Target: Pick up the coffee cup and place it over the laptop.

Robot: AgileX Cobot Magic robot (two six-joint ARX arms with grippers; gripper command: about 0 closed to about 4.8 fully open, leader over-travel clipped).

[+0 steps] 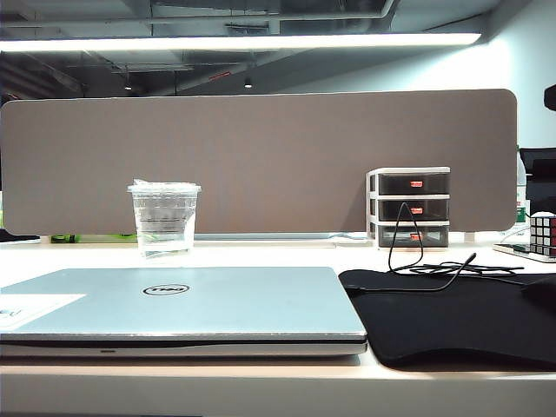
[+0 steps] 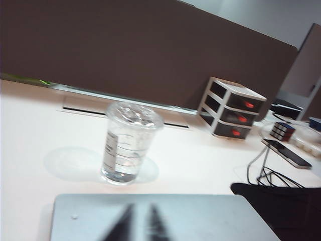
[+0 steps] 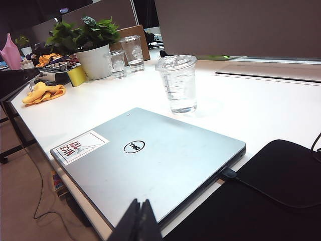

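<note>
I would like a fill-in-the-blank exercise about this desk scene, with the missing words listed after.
1. The coffee cup stands on the table behind the closed ____.
2. The logo on the laptop lid reads ____.
3. The drawer organizer has ____ drawers.
4. The right hand is shut in the air, clear of the laptop; the left hand holds ____.

Missing words: laptop; Dell; three; nothing

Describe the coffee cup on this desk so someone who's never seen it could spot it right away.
Start at the closed silver laptop at the front of the white desk. Just behind it, before the brown partition, stands the coffee cup. Unlike the stacked drawer organizer further right, it is a clear tapered plastic cup with a wrinkled film top and thin dark lines.
</note>
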